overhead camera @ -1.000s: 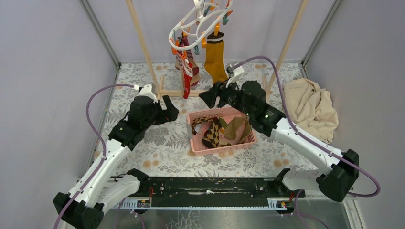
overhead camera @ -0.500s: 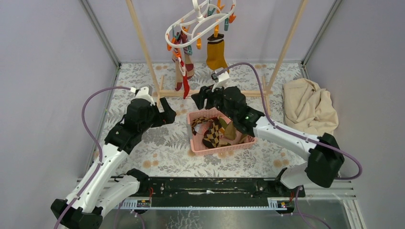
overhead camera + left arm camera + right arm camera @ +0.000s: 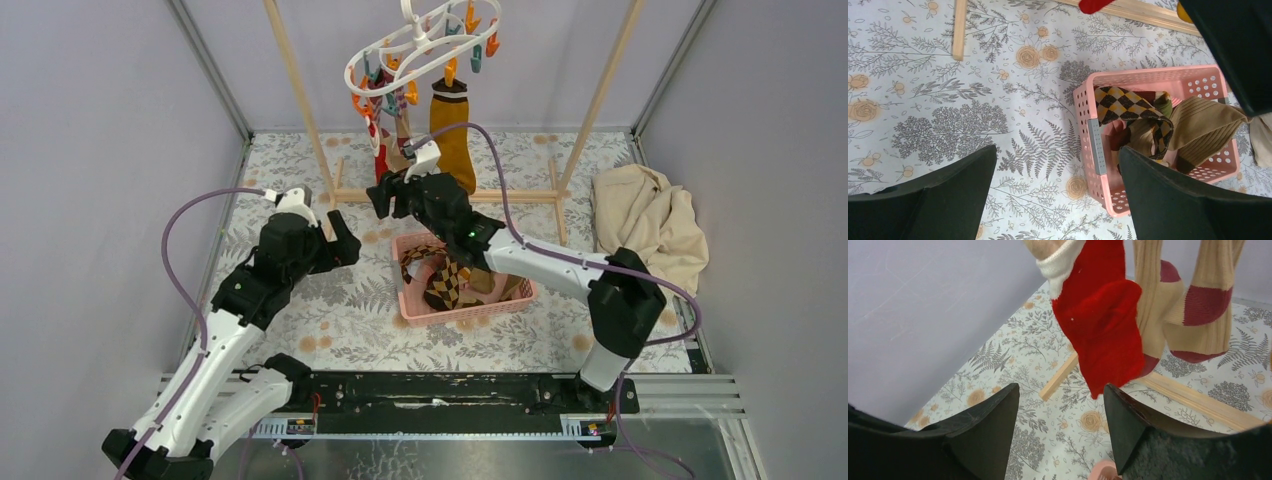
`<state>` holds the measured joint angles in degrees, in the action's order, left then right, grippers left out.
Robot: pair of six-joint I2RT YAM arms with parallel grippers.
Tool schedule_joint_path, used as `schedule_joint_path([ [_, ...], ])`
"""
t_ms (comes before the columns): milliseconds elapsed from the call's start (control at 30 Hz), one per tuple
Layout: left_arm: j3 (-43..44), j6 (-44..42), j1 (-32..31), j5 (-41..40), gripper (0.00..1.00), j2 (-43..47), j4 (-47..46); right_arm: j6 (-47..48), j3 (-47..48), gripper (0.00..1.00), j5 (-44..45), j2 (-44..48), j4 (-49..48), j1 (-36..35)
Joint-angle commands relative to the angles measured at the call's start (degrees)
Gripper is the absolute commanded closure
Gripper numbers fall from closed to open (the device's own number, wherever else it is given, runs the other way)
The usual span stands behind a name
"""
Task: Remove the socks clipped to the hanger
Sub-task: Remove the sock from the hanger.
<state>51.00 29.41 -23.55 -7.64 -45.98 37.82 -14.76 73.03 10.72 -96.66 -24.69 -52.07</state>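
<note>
As our right gripper gapes empty at the red sock, we judge it limp (light). We'd pinch its toe.

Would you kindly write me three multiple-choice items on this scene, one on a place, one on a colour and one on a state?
1. Where does the argyle sock lie?
A on the hanger; B in the basket; C on the cloth
2. What colour is the sock hanging just ahead of the right gripper?
A mustard; B pink; C red
3. How is the left gripper?
A open and empty; B shut on a sock; C shut on the basket

Answers: 1 B, it lies inside the pink walls. 2 C, the right wrist view shows it plainly red. 3 A, its jaws stand wide apart with nothing between.
</note>
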Motion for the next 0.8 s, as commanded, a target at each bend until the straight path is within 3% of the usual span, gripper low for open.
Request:
schedule_joint_path([
  [0, 1.83, 0.1, 0.52, -1.98, 0.01, 2.25, 1.46, -0.26, 5.88, 0.3, 5.85, -3.16, -4.47, -0.99],
  [333, 3.31, -0.93, 0.61, -3.25, 0.01, 3.94, 4.25, -2.9, 15.01, 0.27, 20.95, -13.15, -2.76, -1.54],
  [767, 2.23, -1.19, 0.61, -3.64, 0.01, 5.34, 4.86, -2.9, 34.29, 0.24, 20.43, -28.57, -3.25, -1.45],
])
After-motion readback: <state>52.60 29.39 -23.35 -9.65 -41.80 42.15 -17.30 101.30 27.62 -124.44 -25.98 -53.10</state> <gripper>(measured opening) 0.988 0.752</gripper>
